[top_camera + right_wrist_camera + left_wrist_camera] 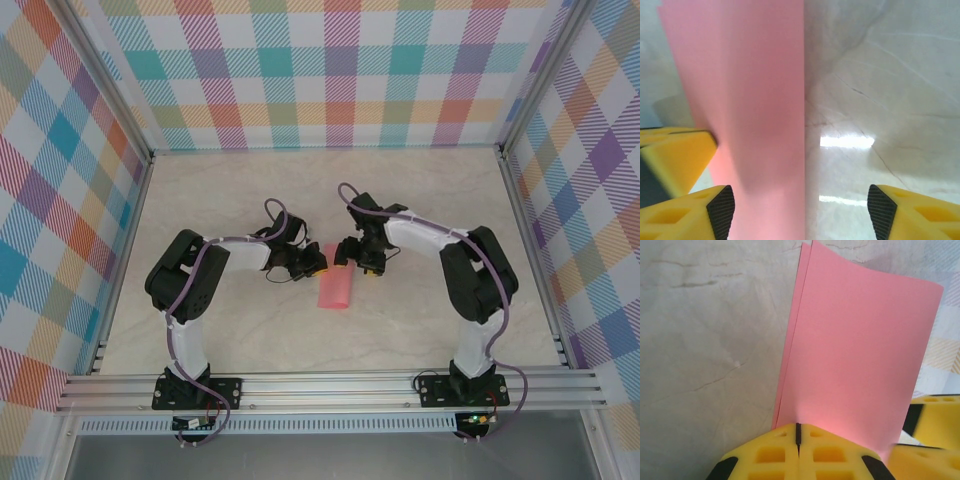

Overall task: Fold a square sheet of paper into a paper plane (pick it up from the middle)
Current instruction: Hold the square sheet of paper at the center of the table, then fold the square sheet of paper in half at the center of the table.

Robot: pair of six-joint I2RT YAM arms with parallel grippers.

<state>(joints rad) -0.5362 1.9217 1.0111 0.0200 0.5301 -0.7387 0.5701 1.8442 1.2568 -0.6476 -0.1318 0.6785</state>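
Note:
The square sheet of paper (pixel 335 290) is salmon pink and folded double into a long rectangle. Its two layers show along the left edge in the left wrist view (pixel 860 355). My left gripper (pixel 316 263) is shut on one long edge of it, the yellow jaws pressed together over the paper (pixel 798 429). My right gripper (pixel 347 255) stands open close beside the left one. In the right wrist view the paper (pixel 755 125) runs past the left fingertip (pixel 722 207) and covers the left half of the gap (pixel 802 212); the right fingertip (pixel 882 212) is apart from it.
The pale marbled tabletop (pixel 420 200) lies under both arms. Checked walls (pixel 330 70) close the back and both sides, and a metal rail (pixel 330 385) runs along the near edge. A yellow finger of the left gripper (pixel 675 155) shows beside the paper in the right wrist view.

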